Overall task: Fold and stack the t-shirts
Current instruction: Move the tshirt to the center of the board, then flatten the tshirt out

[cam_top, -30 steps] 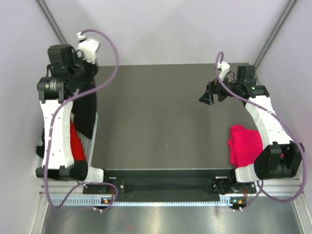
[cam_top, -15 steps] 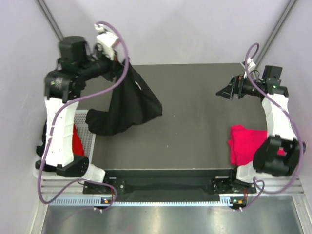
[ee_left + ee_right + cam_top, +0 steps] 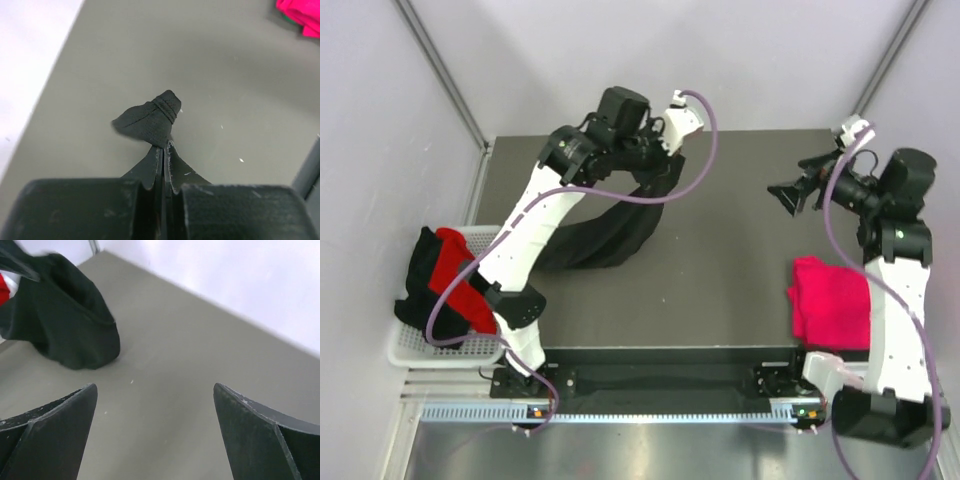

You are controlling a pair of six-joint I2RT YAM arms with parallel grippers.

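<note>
Worktop [image 3: 730,250], dark grey, fills most of the top view. Next in size is the black tee [image 3: 605,225], which hangs from the left fingers [image 3: 164,150]. These are clenched on a small bunched bit of its cloth above the far middle of the worktop. From that pinch the tee trails down and toward the near left, with its lower folds resting on the surface. Its long axis thus runs from far centre to near left.

Pink tee [image 3: 830,300] lies in a compact pile at the near right edge, well apart from the black one. Red and black tees [image 3: 450,285] sit heaped in the basket [image 3: 405,352] off the left edge.

Right fingers [image 3: 786,195] are spread wide and grasp nothing. They hover over the far right of the worktop, aimed leftward. The right wrist view shows the black tee's bulk to their left and somewhat lower. Laying the tee flat likely turns on that gap: the right arm is the only free one, and it would have to cross leftward to reach a loose edge.

No brand, label or writing can be read anywhere, and no tag shows on the black cloth.
</note>
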